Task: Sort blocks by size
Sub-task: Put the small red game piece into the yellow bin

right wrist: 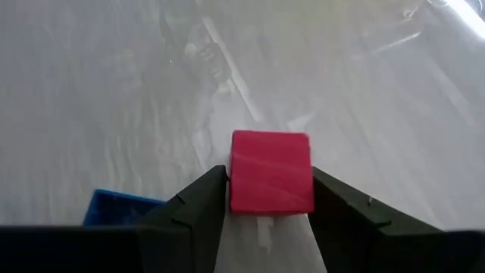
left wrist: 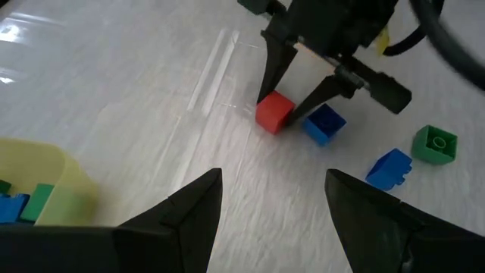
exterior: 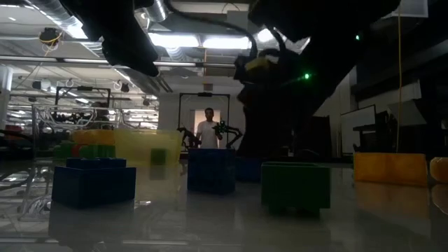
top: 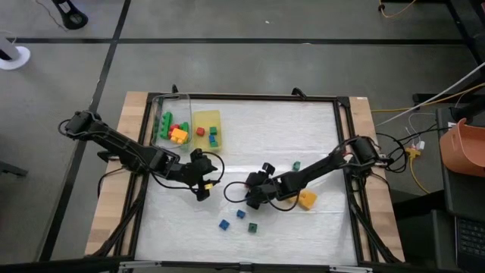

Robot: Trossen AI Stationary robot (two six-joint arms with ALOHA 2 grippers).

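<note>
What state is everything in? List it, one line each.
left end effector: open, empty.
right end effector: part open around red cube.
red cube: on the table, not yet gripped.
clear container: upright, holding bricks.
yellow tray: flat, holding a few bricks.
orange block: loose on the table.

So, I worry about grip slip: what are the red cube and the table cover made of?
Red cube: likely smooth, hard, slightly glossy plastic, with crisp edges. Table cover: seemingly thin white plastic sheet, creased and shiny. Right gripper straddles the cube.
</note>
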